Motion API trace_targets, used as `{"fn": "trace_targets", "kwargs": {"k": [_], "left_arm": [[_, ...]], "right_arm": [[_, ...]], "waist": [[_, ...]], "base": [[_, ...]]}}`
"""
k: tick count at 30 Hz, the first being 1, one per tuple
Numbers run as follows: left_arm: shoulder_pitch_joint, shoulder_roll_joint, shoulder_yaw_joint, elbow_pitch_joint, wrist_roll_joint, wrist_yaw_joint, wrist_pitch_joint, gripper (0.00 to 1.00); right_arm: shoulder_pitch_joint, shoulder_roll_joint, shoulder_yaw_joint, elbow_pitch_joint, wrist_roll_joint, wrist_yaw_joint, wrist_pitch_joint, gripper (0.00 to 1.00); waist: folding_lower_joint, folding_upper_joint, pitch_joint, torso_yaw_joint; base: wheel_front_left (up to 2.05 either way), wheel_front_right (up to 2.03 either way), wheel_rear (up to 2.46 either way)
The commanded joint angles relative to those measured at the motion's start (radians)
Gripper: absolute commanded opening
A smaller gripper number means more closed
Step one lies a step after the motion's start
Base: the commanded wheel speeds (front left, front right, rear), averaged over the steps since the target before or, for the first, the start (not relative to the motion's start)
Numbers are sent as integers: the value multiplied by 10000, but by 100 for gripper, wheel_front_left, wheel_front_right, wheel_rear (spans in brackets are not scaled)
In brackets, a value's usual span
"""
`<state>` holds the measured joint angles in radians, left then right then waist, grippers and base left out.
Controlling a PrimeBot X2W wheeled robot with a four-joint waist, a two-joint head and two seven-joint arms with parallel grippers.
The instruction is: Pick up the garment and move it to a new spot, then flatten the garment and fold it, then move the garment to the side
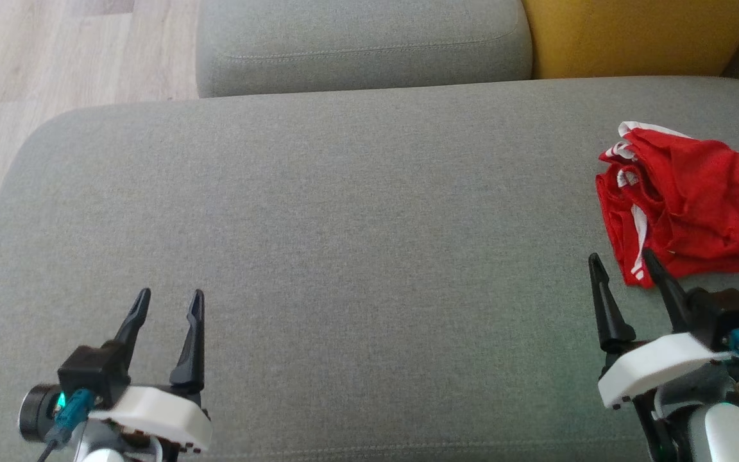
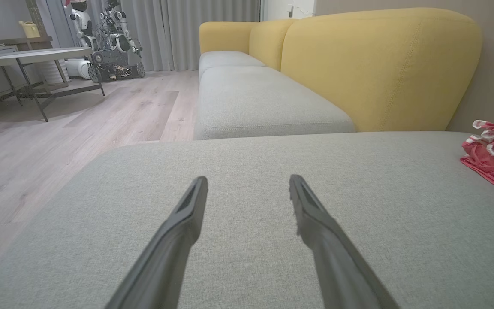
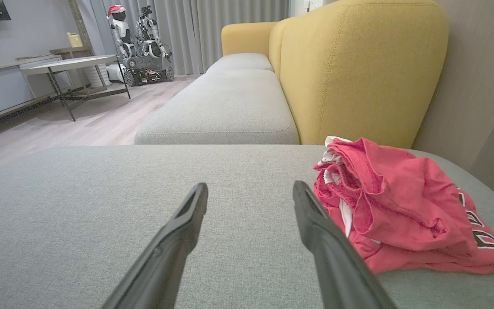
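You're looking at a garment (image 1: 684,199) that's showing bright red, with white trim and black-and-white lettering along one edge. The sofa seat (image 1: 344,244) is reading as plain flecked grey, and the backrest (image 1: 632,32) is glowing mustard yellow. The floor (image 1: 55,64) is showing pale wood-grain planks. Your left gripper (image 1: 171,294) and right gripper (image 1: 621,255) are both showing black fingers over white housings, with teal connectors.

The grey seat cushion (image 1: 344,212) in front of me carries the red garment (image 1: 687,212). It is folded into a loose bundle, white trim and lettering showing, near the cushion's right edge, toward its far right corner.
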<state>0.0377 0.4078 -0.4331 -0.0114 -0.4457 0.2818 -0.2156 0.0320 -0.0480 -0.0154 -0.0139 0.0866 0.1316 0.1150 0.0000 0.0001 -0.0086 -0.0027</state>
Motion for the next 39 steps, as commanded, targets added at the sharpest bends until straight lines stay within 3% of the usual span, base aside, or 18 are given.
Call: {"fn": "trace_targets", "kwargs": {"k": [1,15,16,39], "left_arm": [[-575,283,423,-291,-87,78,-59,100],[-665,294,366,-229,-135,36,-115,100],[-19,16,-53,39,-63,-4,-17,0],[-103,-621,607,748,-1948,-639,450,0]], "right_arm": [[-371,-25,177,-429,18,-9,47,100],[-390,-23,137,-406,86,-9,90,100],[-2,2,-44,1,18,0,85,0],[-143,8,-157,774,2381,-1,72,0]], "waist": [[0,-1,1,8],[0,-1,3,65],[0,-1,3,67],[0,-1,21,62]], "base": [[0,0,0],[0,0,0],[0,0,0],[0,0,0]]}}
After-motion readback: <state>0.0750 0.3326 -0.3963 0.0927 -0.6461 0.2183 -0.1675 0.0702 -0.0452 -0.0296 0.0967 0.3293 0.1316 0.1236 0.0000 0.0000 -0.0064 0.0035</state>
